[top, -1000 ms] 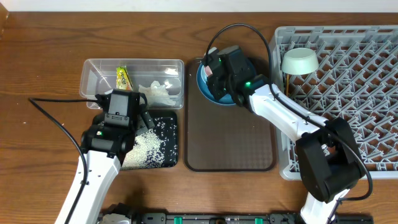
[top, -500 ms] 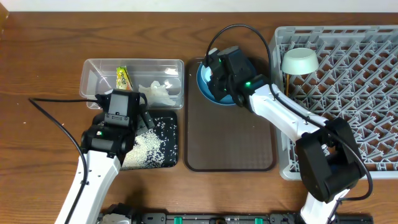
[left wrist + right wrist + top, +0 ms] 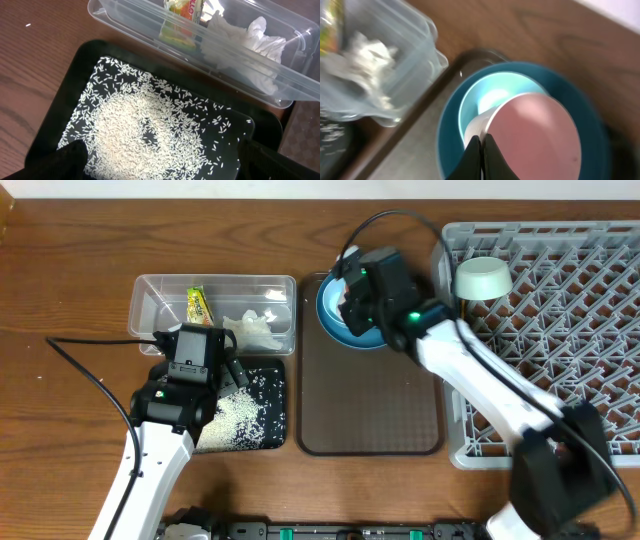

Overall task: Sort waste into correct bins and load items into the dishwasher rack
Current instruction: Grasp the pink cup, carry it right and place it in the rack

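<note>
Right wrist, pink cup (image 3: 535, 132), mouth toward camera

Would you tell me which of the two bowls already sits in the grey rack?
The mint-green bowl; the light blue bowl rests on the dark blue plate.

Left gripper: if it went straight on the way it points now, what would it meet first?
The left gripper, fingers wide open, points down at the loose rice heaped in the black tray. It would likely meet the rice first, then the tray floor. Its height above them is unclear.
</note>
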`<state>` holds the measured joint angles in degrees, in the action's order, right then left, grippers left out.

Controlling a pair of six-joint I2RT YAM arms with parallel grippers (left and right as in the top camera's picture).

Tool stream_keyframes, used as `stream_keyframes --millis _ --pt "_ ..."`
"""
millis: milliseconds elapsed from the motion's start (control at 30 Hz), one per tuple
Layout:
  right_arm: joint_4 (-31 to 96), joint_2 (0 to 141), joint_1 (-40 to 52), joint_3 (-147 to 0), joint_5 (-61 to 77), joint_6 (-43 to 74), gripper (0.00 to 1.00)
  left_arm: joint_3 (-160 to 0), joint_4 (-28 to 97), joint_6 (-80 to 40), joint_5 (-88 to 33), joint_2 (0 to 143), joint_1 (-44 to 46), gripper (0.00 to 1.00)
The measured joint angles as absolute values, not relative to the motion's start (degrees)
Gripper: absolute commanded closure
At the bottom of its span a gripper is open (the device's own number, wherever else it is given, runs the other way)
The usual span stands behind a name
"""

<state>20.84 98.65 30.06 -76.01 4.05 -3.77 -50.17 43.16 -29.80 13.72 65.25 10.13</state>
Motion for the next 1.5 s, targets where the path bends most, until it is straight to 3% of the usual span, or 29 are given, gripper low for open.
stream_keyframes --millis 267,500,967,1167,1500 --pt "34.9 81.6 27.8 -76.1 4.3 -0.9 0.99 -50.2 43.1 -29.8 13.7 65.3 10.1 0.02" --pt "48.2 76.4 20.3 -76.1 7.9 0.4 0.98 -50.2 43.1 -29.8 13.7 65.3 10.1 0.02" --pt "57.4 76.7 -7.6 -76.0 41.7 -5.4 0.99 -50.2 43.1 -29.8 13.7 65.3 10.1 0.02" --pt "56.1 77.9 -13.0 -71.9 47.5 -8.5 0.99 -50.2 43.1 -29.8 13.7 65.3 10.1 0.02" --pt "42.4 80.4 -24.0 -56.6 61.4 -9.8 0.99 -50.2 43.1 -29.8 13.7 65.3 10.1 0.02"
